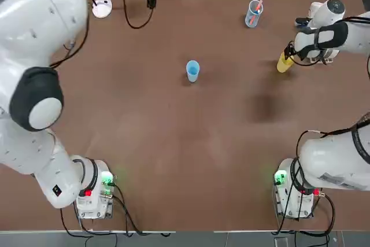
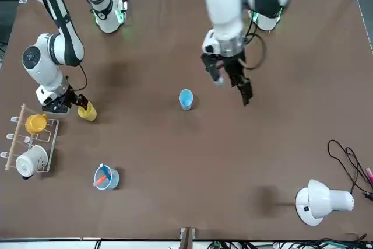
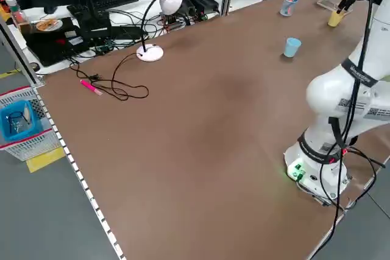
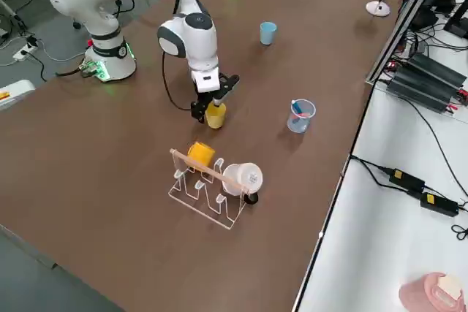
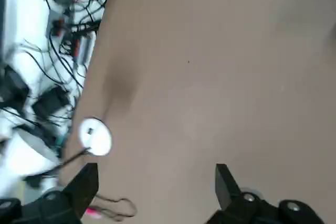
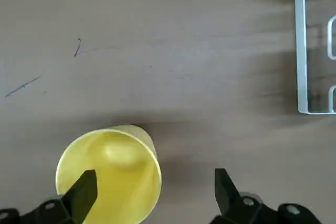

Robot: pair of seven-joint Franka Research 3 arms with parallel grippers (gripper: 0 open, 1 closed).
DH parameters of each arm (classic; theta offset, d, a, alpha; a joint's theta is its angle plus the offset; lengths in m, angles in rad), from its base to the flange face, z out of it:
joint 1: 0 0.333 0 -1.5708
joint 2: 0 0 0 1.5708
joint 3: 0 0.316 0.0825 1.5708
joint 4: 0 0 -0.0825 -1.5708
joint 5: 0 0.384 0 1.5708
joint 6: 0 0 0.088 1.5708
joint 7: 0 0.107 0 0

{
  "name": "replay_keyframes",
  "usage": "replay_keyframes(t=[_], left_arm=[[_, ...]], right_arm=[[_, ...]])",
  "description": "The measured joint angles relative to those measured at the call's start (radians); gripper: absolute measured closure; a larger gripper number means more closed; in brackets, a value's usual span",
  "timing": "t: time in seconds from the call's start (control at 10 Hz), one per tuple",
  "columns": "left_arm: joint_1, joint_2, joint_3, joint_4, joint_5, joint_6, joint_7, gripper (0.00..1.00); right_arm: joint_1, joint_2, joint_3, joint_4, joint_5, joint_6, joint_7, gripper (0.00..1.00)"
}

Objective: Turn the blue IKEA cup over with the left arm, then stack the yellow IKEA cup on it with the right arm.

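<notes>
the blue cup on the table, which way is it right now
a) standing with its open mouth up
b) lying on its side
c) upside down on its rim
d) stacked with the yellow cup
a, the blue cup stands alone on the table with its open mouth facing up, its inside showing from above

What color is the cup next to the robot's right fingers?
The cup is bright yellow, inside and out; the right wrist view shows it best.

Even, bright light with soft shadows on the brown tabletop (image 1: 202, 160)
</notes>
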Motion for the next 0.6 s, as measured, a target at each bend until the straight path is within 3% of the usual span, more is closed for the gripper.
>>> replay_keyframes(t=[0.3, 0.6], left_arm=[[0.225, -0.122, 0.0, -0.093, -0.216, 0.036, -0.043, 0.02], [0.373, -0.244, 0.0, -0.171, -0.241, -0.003, -0.173, 0.02]], right_arm=[[0.0, 0.025, -0.016, 0.0, 0.0, 0.056, 0.0, 0.01], [0.0, 0.071, -0.021, 0.0, 0.0, 0.106, 0.0, 0.02]])
